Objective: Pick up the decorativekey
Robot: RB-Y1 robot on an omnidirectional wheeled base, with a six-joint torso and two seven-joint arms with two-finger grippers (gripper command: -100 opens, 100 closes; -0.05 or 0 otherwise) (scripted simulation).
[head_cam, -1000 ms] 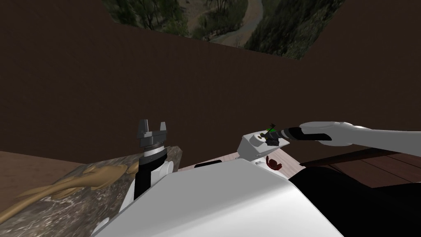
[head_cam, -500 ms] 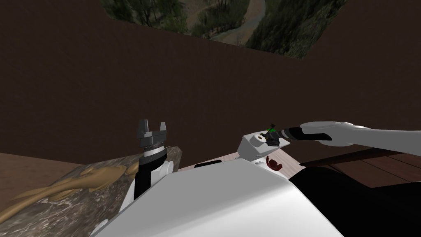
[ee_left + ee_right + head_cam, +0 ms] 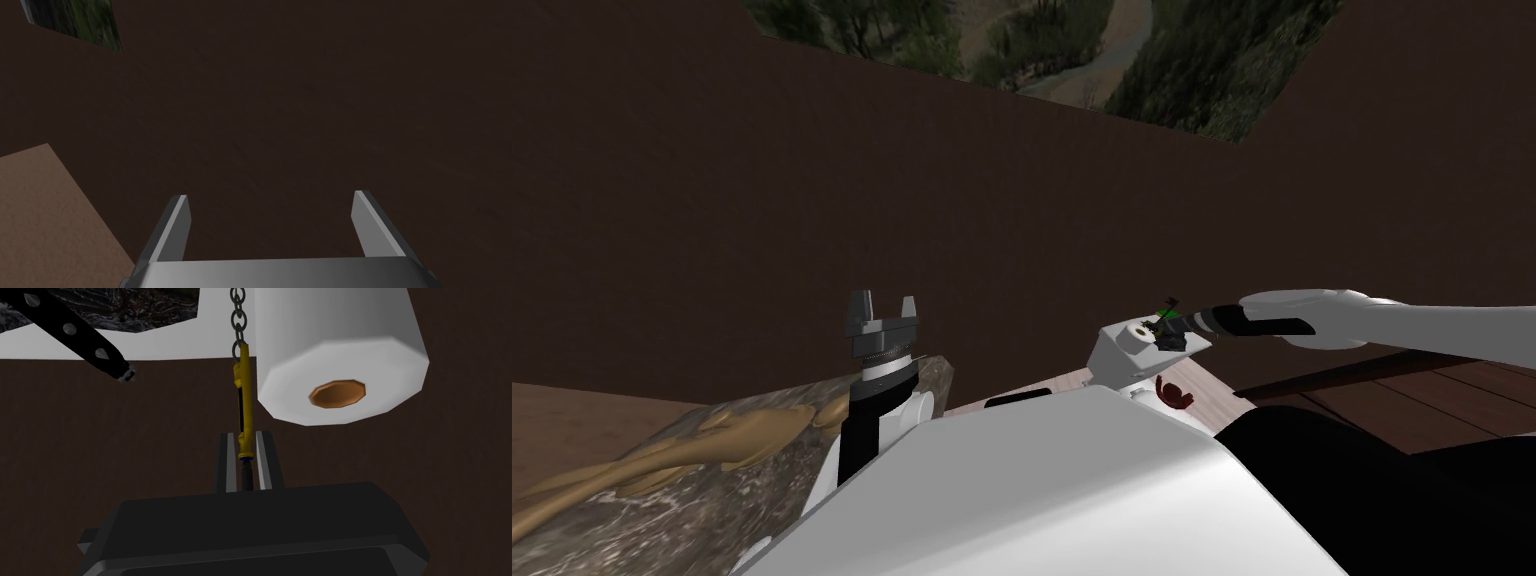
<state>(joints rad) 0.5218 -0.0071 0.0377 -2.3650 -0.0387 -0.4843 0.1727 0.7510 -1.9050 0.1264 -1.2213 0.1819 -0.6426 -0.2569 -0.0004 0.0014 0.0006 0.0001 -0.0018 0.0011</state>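
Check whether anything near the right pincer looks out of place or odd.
Nothing looks spilled or broken. The right pincer is shut on the yellow key, whose chain runs away from it beside the white paper roll. The left pincer stands open.

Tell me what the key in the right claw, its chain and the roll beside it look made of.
The key: yellow, slightly glossy, probably brass-like metal, though paint is possible. The chain: dark grey links with highlights, likely steel. The roll: matte white, brown core, looks like paper on cardboard.
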